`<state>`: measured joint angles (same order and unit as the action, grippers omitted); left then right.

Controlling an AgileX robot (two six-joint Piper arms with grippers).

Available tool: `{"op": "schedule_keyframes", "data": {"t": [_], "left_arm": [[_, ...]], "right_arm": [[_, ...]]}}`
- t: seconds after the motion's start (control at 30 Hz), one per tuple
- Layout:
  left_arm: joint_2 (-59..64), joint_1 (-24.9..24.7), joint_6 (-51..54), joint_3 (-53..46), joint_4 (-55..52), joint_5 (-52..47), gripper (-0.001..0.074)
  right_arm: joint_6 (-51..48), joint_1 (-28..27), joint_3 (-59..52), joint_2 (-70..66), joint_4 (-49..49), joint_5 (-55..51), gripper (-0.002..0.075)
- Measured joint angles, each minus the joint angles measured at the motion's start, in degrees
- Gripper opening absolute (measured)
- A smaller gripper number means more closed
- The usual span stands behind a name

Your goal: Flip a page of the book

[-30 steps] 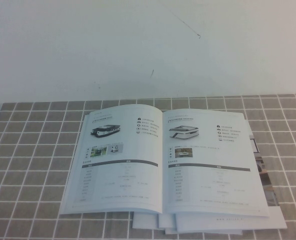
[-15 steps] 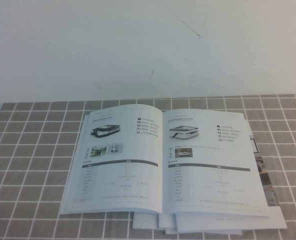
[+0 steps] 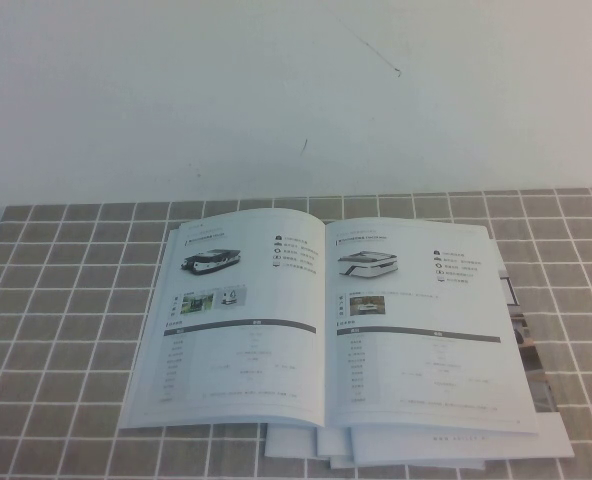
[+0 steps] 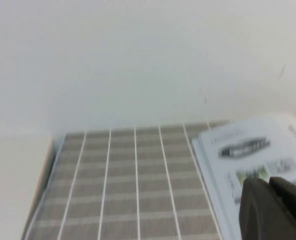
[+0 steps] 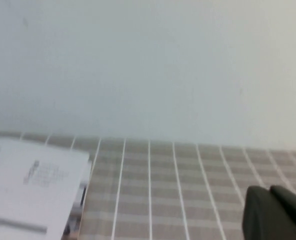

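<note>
One book lies open on the grey tiled mat in front of me, its spine running away from me toward the white wall. Two pages face up. The one on my left carries a black flat vehicle photo, two small pictures beneath it and a table under a dark bar. The one on my right is the page with the flat white vehicle and its spec table; it lies flat, its outer edge resting over the stack of leaves below. At the near edge of the book several loose-looking leaf ends fan out from under the spread; I count about three steps of them. A strip of darker printed page shows past the right edge.

Neither of my arms reaches into the high view. My left gripper shows only as a dark shape in its own wrist camera, held above the mat near the book's left page, touching nothing I can see. My right gripper is the same dark shape in its camera, above bare mat to the right of the book. Both pairs of fingers are fully shut.
</note>
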<state>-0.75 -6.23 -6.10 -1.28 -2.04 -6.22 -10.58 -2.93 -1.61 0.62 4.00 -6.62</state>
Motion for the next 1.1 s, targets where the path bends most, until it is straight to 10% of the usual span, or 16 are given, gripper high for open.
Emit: {"op": "schedule_keyframes", "data": {"t": [0.57, 1.1], "left_arm": [[-0.04, 0.00, 0.00, 0.00, -0.65, 39.48, -0.0004], [-0.04, 0.00, 2.89, 0.12, -0.14, 49.85, -0.0004]], "right_arm": [[8.90, 0.00, 0.00, 0.00, 1.14, 37.96, -0.0002], [9.13, 0.00, 0.63, 0.09, 0.51, 38.97, -0.0002]]}}
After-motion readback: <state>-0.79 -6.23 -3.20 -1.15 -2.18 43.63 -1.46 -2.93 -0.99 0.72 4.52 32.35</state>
